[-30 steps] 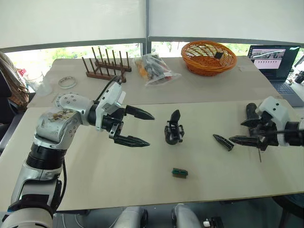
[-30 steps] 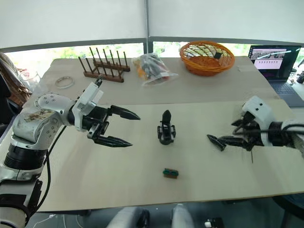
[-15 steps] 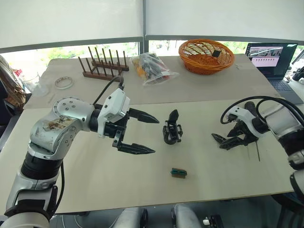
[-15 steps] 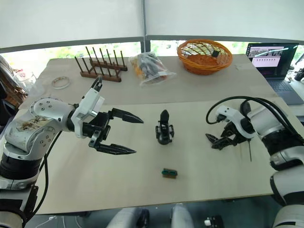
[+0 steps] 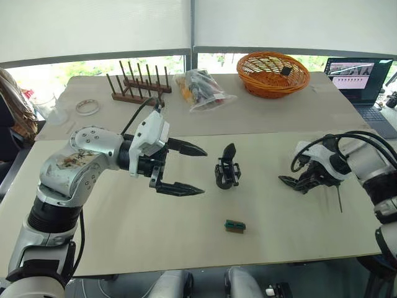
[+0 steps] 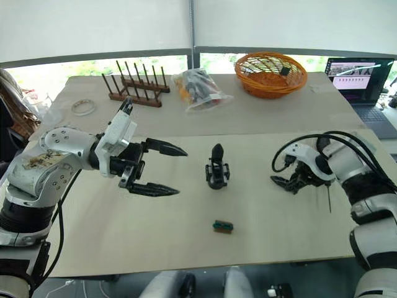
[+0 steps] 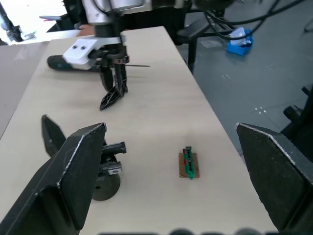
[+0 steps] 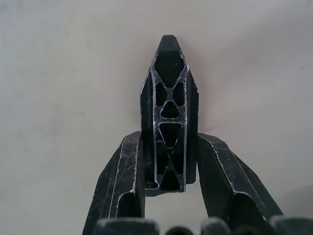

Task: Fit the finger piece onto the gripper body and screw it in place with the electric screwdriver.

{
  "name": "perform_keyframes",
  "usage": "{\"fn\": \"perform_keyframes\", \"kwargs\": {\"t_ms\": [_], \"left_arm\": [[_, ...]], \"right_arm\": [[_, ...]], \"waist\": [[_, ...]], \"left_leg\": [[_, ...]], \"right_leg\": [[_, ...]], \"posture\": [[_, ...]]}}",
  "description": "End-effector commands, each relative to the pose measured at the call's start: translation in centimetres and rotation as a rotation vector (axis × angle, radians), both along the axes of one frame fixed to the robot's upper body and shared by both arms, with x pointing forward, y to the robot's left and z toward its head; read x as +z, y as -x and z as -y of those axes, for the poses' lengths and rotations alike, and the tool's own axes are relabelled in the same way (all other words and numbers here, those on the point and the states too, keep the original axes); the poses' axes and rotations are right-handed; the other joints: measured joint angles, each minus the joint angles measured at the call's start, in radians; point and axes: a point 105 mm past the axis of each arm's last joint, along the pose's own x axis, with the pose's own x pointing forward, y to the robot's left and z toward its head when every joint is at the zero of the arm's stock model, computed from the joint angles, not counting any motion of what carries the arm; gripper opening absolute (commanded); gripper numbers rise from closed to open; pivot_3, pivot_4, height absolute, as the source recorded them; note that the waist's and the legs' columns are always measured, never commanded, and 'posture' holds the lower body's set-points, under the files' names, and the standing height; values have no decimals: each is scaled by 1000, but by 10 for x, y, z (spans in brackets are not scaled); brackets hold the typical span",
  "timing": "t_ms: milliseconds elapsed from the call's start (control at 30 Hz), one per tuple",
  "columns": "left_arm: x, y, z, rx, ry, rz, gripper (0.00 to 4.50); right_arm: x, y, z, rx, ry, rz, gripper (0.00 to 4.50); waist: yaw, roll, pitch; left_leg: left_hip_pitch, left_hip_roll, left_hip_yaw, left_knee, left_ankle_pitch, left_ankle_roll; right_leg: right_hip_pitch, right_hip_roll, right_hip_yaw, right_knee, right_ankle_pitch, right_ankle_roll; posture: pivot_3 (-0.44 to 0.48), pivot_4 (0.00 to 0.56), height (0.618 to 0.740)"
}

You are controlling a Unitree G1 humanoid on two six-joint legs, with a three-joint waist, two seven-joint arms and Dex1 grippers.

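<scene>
The finger piece (image 8: 168,122), a black tapering wedge with a lattice core, lies on the table at the right (image 5: 287,182). My right gripper (image 5: 299,185) points down at it, and its two fingers (image 8: 122,166) press against the piece's sides, shut on it. The gripper body (image 5: 227,171) stands upright at mid-table with its one pointed finger up. My left gripper (image 5: 203,171) hovers open just left of it, nothing between its fingers. The electric screwdriver (image 7: 58,62) lies behind my right arm, and its thin bit (image 5: 339,200) shows beside the wrist.
A small green block (image 5: 234,226) lies in front of the gripper body. At the back are an orange basket (image 5: 273,74), a plastic bag of parts (image 5: 201,90), a wooden peg rack (image 5: 138,90), a tape ring (image 5: 87,107) and a laptop (image 5: 360,77).
My right gripper turned downward over the finger piece and its fingers closed onto the piece's sides. The left gripper stayed open near the gripper body.
</scene>
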Motion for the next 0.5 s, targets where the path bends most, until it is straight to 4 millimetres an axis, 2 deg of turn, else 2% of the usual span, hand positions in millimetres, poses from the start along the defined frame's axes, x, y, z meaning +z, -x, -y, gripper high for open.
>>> {"fn": "perform_keyframes", "kwargs": {"t_ms": [33,100,167,233,267,367,500], "left_arm": [[23,-21,7,190,191,-47,4500],[29,-32,12,277,286,-118,4500],[37,-42,23,345,399,-199,4500],[41,-49,29,392,453,-240,4500],[45,-56,34,428,503,-276,4500],[48,-72,42,512,585,-355,4500],[49,-84,48,575,656,-431,4500]], "right_arm": [[75,-12,-23,-3,-175,362,1114],[100,-14,-36,-26,-262,513,1114],[124,-16,-61,-30,-364,679,1114],[138,-15,-78,-39,-440,770,1114],[144,-15,-93,-34,-483,824,1114],[152,-11,-122,-16,-550,916,1114],[149,-3,-147,11,-585,979,1114]], "waist": [[1,0,0],[1,0,0],[1,0,0],[1,-1,0],[1,-1,0],[5,-1,0],[5,-1,0]], "left_leg": [[0,0,0,0,0,0],[0,0,0,0,1,-1],[0,1,0,0,1,-1],[0,1,-1,1,1,-2],[0,1,-1,1,1,-2],[0,1,-1,0,2,-3],[0,-1,-2,1,2,-3]], "right_leg": [[0,0,0,2,0,0],[-1,0,0,4,0,0],[0,0,1,5,0,0],[1,-1,1,5,0,0],[1,-2,2,5,0,0],[0,-1,1,6,0,0],[0,0,0,6,0,0]], "posture": [[0,150,740],[0,150,740],[0,150,740],[0,150,740],[0,150,740],[0,150,740],[0,150,740]]}}
